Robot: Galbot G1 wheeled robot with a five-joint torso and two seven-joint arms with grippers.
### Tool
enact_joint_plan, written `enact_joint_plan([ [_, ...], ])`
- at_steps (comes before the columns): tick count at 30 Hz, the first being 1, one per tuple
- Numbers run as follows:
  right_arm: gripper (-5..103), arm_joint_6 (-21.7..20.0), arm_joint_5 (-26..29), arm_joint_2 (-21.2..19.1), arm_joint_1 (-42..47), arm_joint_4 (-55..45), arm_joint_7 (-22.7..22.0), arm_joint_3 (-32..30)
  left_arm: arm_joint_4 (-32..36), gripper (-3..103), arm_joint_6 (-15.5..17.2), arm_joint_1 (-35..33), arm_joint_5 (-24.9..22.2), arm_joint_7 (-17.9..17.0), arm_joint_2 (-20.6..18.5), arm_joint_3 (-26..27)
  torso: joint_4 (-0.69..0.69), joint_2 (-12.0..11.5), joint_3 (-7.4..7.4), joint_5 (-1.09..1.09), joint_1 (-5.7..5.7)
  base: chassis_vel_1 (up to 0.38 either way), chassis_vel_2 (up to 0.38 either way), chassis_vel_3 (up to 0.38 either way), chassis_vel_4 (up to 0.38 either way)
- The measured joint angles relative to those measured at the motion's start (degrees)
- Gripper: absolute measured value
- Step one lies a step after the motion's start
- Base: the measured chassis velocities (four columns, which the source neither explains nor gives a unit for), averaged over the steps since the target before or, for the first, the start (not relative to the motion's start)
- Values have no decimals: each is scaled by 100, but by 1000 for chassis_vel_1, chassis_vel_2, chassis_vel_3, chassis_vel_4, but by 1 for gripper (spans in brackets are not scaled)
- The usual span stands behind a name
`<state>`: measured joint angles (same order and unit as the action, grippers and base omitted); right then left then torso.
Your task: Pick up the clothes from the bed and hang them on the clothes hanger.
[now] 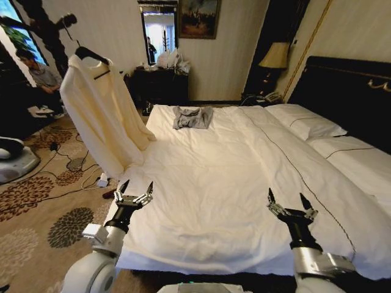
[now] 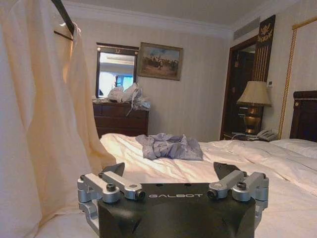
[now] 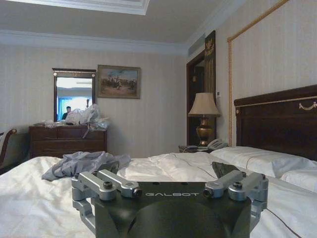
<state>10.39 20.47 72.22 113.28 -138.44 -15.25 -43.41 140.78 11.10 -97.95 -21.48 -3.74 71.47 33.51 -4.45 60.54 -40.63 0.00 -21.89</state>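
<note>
Clothes [image 1: 101,116] are already up on the clothes hanger [image 1: 91,56], so the hanging step looks done to me. No more clothes need lifting, so I think the next move only calls for the arms to stay clear of the shirt.

Start at the left gripper [image 1: 134,194]. Its two fingers are spread wide apart and hold nothing. It hovers well above the near left edge of the bed [image 1: 208,183]. Look up and a bit further to its left side and the cream shirt hangs there, near the gripper but not touching it. In the left wrist view the shirt [image 2: 39,114] falls like a big curtain close beside the gripper [image 2: 171,173], with the black hanger [image 2: 63,15] poking out at the top. One part of the shirt seems to rest on the bed edge.

The right gripper [image 1: 291,204] is wide open too, with nothing in it. It hovers over the near right part of the bed, well apart from the shirt.

Further off, past both grippers, a small grey garment [image 1: 192,116] lies crumpled on the far end of the white sheet.
</note>
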Motion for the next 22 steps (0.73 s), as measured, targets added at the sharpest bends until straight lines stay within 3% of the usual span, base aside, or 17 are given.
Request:
enact_joint_plan([
  [22,100,8,34,-31,-32,18,16,-7,-45,100,11,49,-58,1,-52,-5,0,0,0,0,1,0,0,0,0],
])
